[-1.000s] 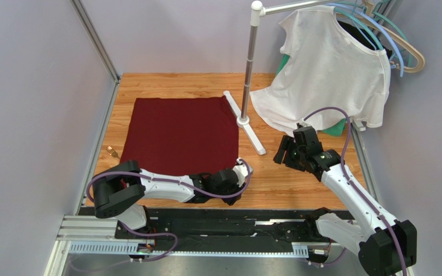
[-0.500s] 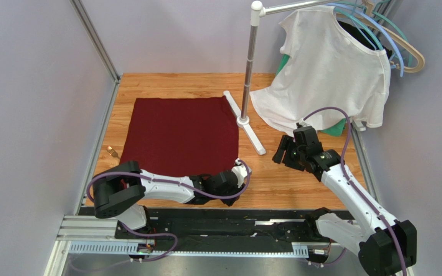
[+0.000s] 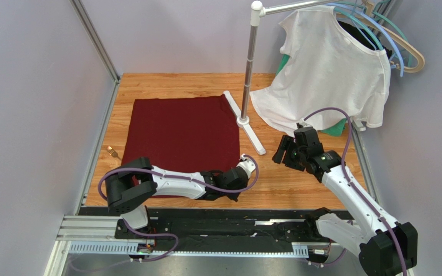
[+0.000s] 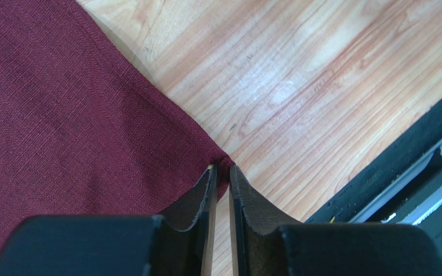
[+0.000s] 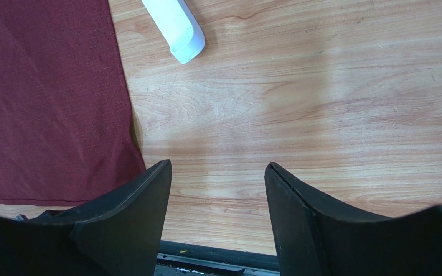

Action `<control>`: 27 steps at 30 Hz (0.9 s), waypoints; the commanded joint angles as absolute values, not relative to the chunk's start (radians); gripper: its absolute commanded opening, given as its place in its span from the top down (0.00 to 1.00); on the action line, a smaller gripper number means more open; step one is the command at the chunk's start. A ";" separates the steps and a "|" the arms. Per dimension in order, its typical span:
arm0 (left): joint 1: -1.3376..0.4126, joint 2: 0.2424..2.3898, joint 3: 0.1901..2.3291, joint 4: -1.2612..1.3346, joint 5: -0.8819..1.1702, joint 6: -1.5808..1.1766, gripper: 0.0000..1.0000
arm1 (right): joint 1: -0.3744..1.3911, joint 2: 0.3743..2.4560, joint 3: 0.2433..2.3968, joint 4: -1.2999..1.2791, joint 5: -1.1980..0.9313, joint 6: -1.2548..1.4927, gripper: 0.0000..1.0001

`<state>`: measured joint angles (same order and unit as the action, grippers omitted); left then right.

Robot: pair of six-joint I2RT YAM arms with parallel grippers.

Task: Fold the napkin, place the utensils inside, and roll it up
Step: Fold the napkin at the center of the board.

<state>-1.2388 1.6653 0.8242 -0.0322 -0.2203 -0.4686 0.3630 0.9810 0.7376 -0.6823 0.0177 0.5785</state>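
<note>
The dark maroon napkin lies flat on the wooden table. My left gripper is down at its near right corner. In the left wrist view the jaws stand almost together, and the napkin's corner tip is pinched between the fingertips. My right gripper hovers open over bare wood right of the napkin, with nothing between its fingers; the napkin's edge lies to its left. One small gold utensil lies just off the napkin's left edge.
A garment rack's pole and white base bar stand right of the napkin, the bar's end close to its edge. A white T-shirt hangs on hangers at the back right. A black rail runs along the near edge.
My left arm has slid a little to the right and its jaws have narrowed onto the napkin's corner. The right arm has barely moved.
</note>
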 commanded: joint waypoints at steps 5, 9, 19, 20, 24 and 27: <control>-1.249 1.695 0.802 -0.216 -0.278 -0.563 1.00 | 0.359 0.969 0.750 -0.643 0.014 0.574 0.35; -1.255 1.628 0.715 -0.221 -0.278 -0.646 1.00 | 0.359 0.982 0.749 -0.629 0.014 0.574 0.35; -1.269 1.390 0.562 -0.290 -0.322 -0.750 1.00 | 0.359 1.003 0.736 -0.600 -0.025 0.581 0.35; -1.270 1.378 0.554 -0.291 -0.321 -0.750 1.00 | 0.359 1.003 0.733 -0.595 -0.025 0.583 0.35; -1.272 1.304 0.522 -0.308 -0.316 -0.755 1.00 | 0.359 1.008 0.727 -0.589 -0.025 0.584 0.35; -1.276 1.247 0.508 -0.356 -0.318 -0.778 1.00 | 0.359 1.011 0.726 -0.588 -0.025 0.584 0.35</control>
